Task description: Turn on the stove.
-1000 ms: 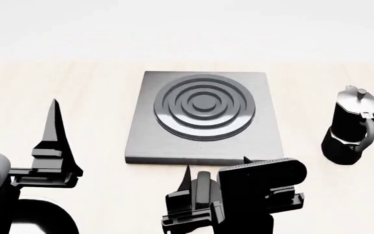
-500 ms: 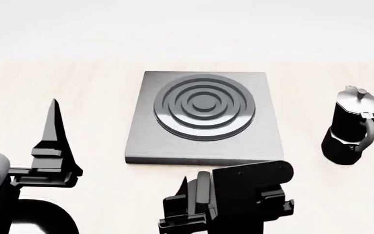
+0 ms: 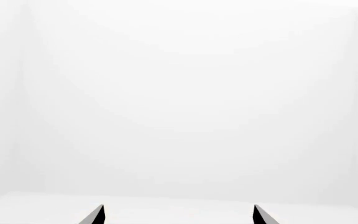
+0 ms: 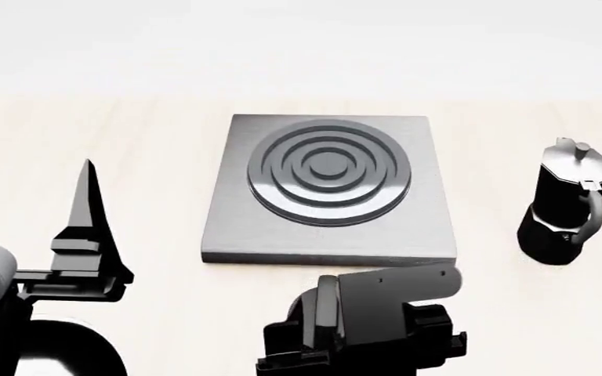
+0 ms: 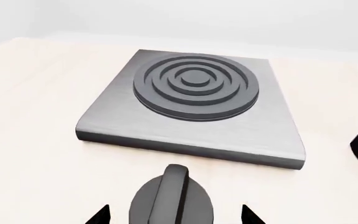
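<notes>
Stove point(image 4: 329, 188) at the middle of the table point(image 4: 123, 133), flat grey slab with ringed burner point(image 5: 195, 85) raised on its far half. Black knob point(image 5: 171, 198) on the table just off the slab's near edge, ridge upright, seen in the right wrist view; partly hidden under the arm in the head view. Right gripper point(image 5: 175, 215) low at the table's near edge, fingertips spread to either side of the knob, released, not touching it. Left gripper point(image 3: 177, 215) near the table's left edge, lifted, pointing at blank white wall, fingers apart and holding nothing. Black moka pot point(image 4: 564, 204) upright near the table's right edge, well apart from the slab.
</notes>
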Motion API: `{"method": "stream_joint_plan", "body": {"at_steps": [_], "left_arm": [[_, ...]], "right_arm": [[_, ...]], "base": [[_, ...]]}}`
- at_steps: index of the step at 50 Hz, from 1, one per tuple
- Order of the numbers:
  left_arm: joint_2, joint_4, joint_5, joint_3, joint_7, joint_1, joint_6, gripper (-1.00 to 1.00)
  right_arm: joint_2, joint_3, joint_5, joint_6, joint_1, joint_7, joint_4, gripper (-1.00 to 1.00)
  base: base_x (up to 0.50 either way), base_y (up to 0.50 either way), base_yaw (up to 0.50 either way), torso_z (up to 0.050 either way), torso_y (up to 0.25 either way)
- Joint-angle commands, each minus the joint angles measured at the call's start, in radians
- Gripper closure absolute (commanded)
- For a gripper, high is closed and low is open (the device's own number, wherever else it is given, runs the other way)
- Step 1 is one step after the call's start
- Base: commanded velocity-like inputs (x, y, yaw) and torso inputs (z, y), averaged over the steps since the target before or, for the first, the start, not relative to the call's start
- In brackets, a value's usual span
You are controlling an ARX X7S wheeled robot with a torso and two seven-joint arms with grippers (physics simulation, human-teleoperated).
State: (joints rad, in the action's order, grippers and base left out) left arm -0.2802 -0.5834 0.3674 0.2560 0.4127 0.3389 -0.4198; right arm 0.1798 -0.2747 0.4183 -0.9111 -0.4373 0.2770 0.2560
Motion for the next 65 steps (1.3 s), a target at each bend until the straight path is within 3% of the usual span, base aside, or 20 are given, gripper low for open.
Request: {"method": "stream_joint_plan", "body": {"at_steps": [1, 65], "left_arm": [[-0.004, 0.001, 0.003, 0.004, 0.004, 0.0, 0.003, -1.0], [-0.024, 0.001, 0.023, 0.018, 0.029, 0.006, 0.011, -1.0]], "right_arm": [[-0.01, -0.001, 0.007, -0.001, -0.01, 0.005, -0.046, -1.0], [-0.045, -0.045, 0.013, 0.108, -0.085, -0.02, -0.339, -1.0]], "base": [[0.0, 0.0, 0.0, 0.0, 0.0], [0.0, 0.0, 0.0, 0.0, 0.0]]}}
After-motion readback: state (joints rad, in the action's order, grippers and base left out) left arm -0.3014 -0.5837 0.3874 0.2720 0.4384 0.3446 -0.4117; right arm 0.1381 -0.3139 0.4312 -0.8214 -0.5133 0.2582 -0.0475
